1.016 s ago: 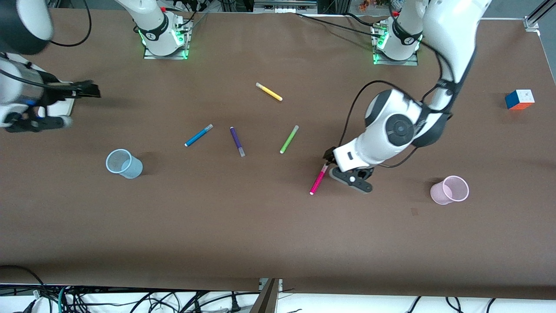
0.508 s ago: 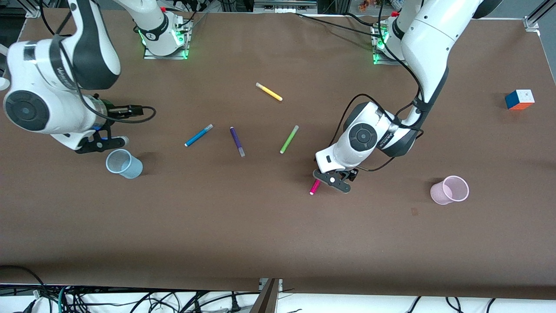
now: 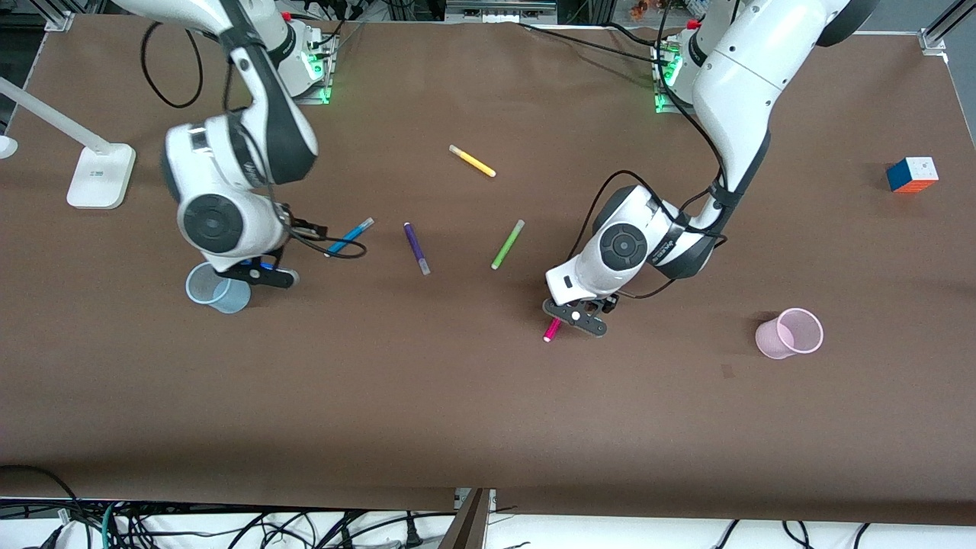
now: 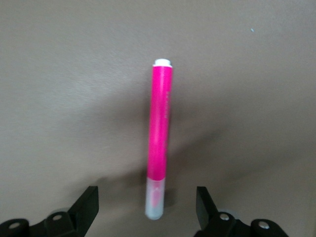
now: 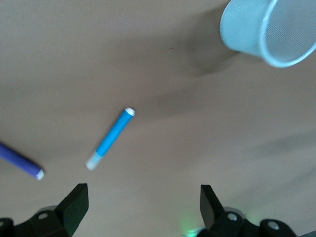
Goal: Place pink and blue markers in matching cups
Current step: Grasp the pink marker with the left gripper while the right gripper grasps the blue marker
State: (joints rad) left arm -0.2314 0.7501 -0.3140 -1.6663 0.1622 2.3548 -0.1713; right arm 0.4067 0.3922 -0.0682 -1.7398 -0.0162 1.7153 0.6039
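My left gripper (image 4: 147,207) straddles the pink marker's (image 4: 160,133) cap, fingers apart; closing off-centre could roll it. Right gripper (image 5: 143,207) open, above table.

Bare table (image 3: 427,396) surrounds the pink marker (image 4: 160,143).

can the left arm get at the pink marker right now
Probably yes. The left gripper is low over the pink marker, open fingers either side of its capped end, with only bare table around it.
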